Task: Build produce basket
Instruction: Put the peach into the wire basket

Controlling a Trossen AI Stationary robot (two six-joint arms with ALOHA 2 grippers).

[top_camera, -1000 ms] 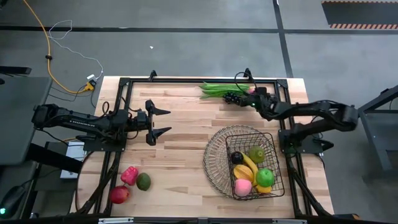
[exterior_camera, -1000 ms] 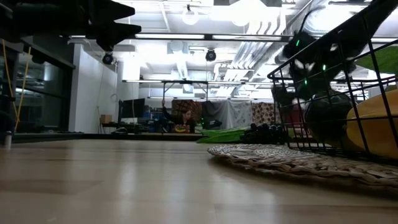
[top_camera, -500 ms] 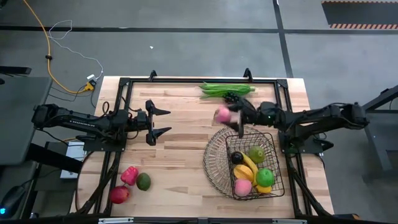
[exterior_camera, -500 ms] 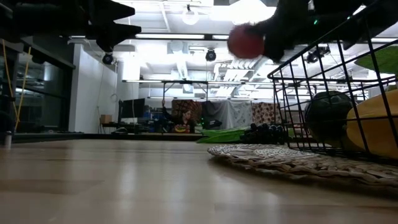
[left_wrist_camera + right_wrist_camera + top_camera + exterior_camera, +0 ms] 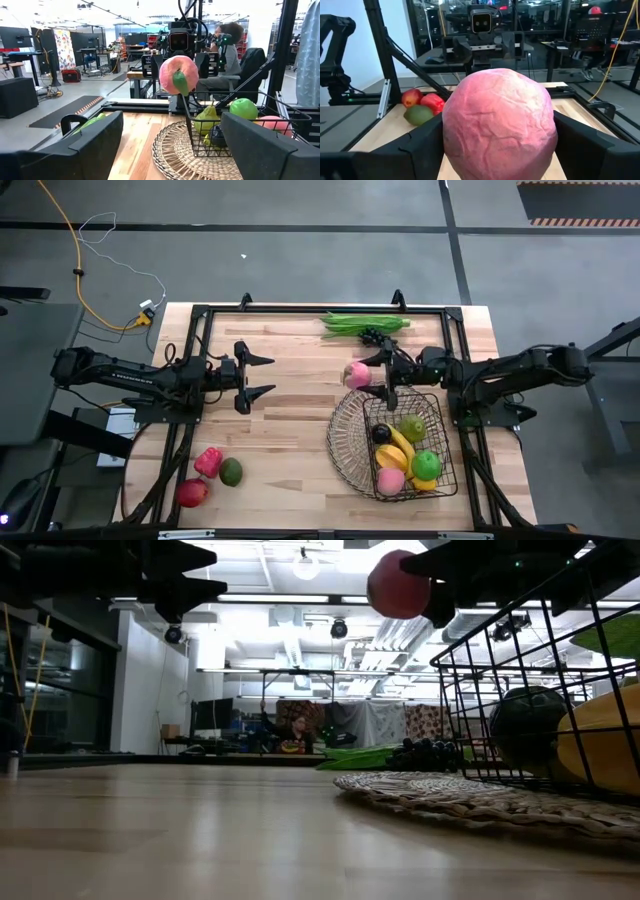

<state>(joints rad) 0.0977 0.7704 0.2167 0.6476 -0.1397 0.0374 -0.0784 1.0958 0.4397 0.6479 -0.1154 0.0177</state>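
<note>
My right gripper [image 5: 366, 375] is shut on a pink peach [image 5: 357, 374], held in the air just past the far left rim of the dark wire basket [image 5: 340, 435]. The peach also shows in the low view [image 5: 397, 584] and, with a green leaf on it, in the left wrist view [image 5: 178, 75]. The basket holds bananas, a green apple, a pear, a second peach and a dark fruit. My left gripper [image 5: 270, 375] is open and empty at the table's left middle, pointing toward the table's right edge. My right gripper pinches the peach's two opposite sides [image 5: 450, 125] between its two fingers [image 5: 420, 145]. The fingers lie level and point toward the table's left edge. The peach is lifted clear of the table and the basket.
Green beans [image 5: 365, 323] and dark grapes [image 5: 375, 335] lie at the far edge. A red pepper [image 5: 208, 461], an avocado [image 5: 231, 472] and a red apple [image 5: 191, 493] lie at the near left. A person sits in the room beyond the table [image 5: 296, 730].
My right gripper has come away from the grapes at the far edge with the peach, moving toward the table's left and near edges, and has turned to point level toward the left. The peach is now lifted clear beside the basket's far rim.
</note>
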